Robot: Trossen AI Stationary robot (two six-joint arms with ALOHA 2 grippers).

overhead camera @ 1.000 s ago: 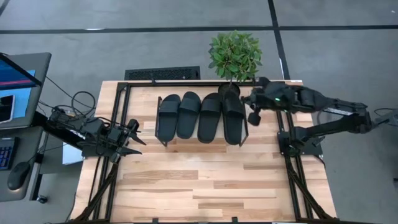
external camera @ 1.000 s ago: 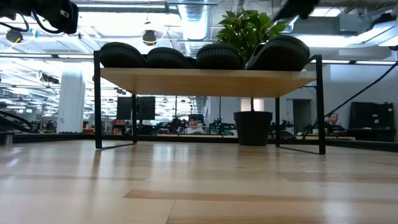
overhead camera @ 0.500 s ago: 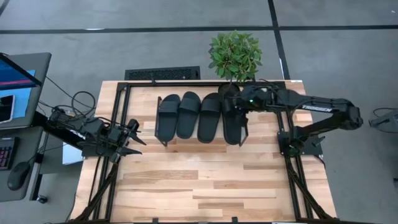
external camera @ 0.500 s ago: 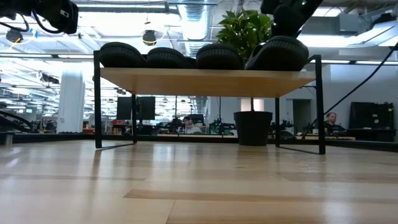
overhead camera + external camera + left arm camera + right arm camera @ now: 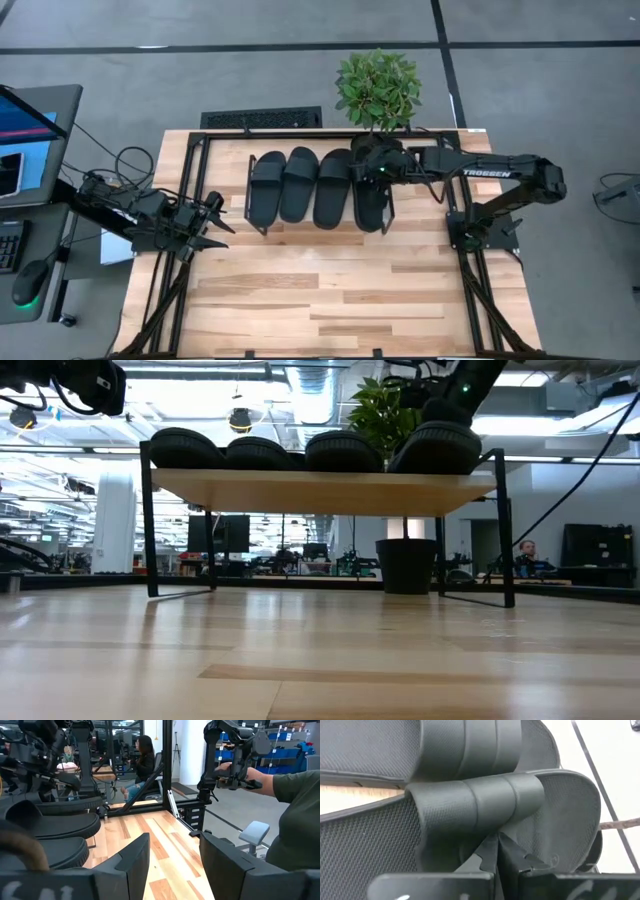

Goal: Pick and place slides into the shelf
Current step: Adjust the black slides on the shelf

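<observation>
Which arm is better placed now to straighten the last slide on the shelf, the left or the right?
The right one, I judge. Its gripper is already at the rightmost slide on the shelf, jaws closed by its strap. The left gripper waits open at the table's left edge, away from the slides.

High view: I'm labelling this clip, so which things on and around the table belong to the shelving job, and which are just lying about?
Job:
- four black rubbery slide sandals
- low light-wood shelf on thin black legs
- right gripper, at the rightmost sandal
- left gripper, waiting at the table's left edge

Lying about:
- green potted plant
- black keyboard
- computer mouse
</observation>
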